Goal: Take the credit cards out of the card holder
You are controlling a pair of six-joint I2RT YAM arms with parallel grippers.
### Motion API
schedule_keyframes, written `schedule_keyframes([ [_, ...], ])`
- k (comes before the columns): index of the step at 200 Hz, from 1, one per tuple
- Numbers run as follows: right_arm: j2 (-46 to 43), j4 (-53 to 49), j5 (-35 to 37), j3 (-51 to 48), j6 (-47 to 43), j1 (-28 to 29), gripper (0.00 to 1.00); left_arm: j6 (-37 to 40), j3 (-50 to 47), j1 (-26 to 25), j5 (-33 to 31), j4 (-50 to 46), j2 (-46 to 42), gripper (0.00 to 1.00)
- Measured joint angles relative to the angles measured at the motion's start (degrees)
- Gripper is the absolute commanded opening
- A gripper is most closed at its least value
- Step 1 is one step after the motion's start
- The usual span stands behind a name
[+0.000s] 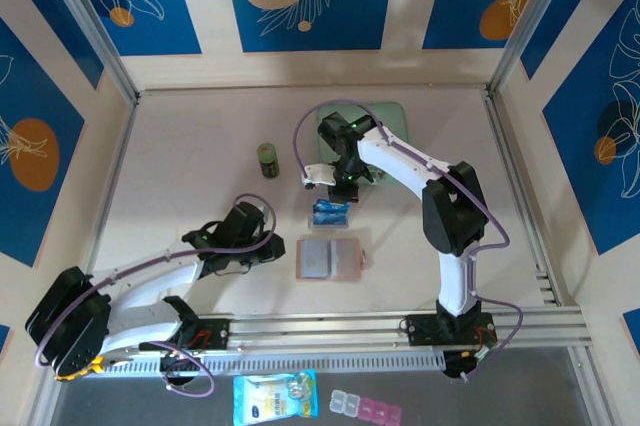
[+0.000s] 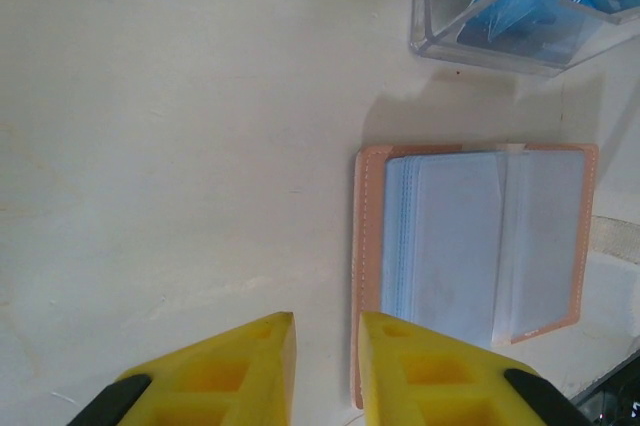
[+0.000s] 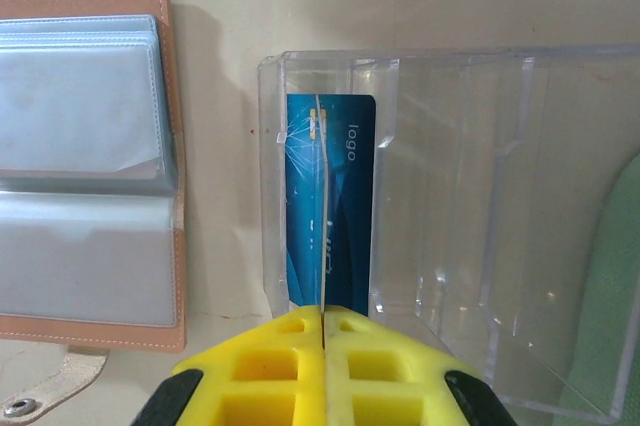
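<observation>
R gripper (image 1: 338, 188) is hovering mid-frame in the top view, over a clear plastic card stand (image 1: 330, 213) w/ blue cards (image 1: 330, 210) inside. The open tan leather-like bifold card holder (image 1: 328, 258) is lying just below it, w/ L gripper (image 1: 272, 248) sitting at its left.

Left wrist view: L gripper (image 2: 325, 336) is showing a narrow gap btwn its yellow fingers and gripping nothing, by the card holder (image 2: 368, 246) at its lower-left corner.

Right wrist view: R gripper (image 3: 323, 318) is pinching a thin plastic credit card (image 3: 322, 216) edge-on at bottom centre. It is lining up w/ the card stand (image 3: 470, 196) slot, where a dark-blue card (image 3: 348, 196) is resting. Cards are prob. light, stiff and slick, so best taken by a short edge.
</observation>
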Motion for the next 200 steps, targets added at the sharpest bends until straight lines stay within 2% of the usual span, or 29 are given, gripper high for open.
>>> schedule_keyframes([
  [30, 0.2, 0.0, 0.0, 0.0, 0.0, 0.0, 0.14, -0.3, 0.0, 0.0, 0.0, 0.1, -0.3, 0.23],
  [86, 0.2, 0.4, 1.1, 0.0, 0.3, -0.3, 0.14, -0.3, 0.0, 0.0, 0.4, 0.5, 0.0, 0.23],
  [119, -0.5, 2.6, 0.5, -0.7, 2.5, -0.4, 0.14, -0.3, 0.0, 0.0, 2.2, 1.7, 3.1, 0.21],
  [161, -6.1, 7.4, -2.7, -6.0, 10.0, 0.4, 0.17, -0.3, 1.3, 0.0, 5.0, 3.9, 6.7, 0.18],
  [200, -11.2, 13.7, -7.5, -12.4, 23.2, 2.2, 0.18, -0.3, 2.2, 0.0, 6.4, 5.9, 8.3, 0.16],
])
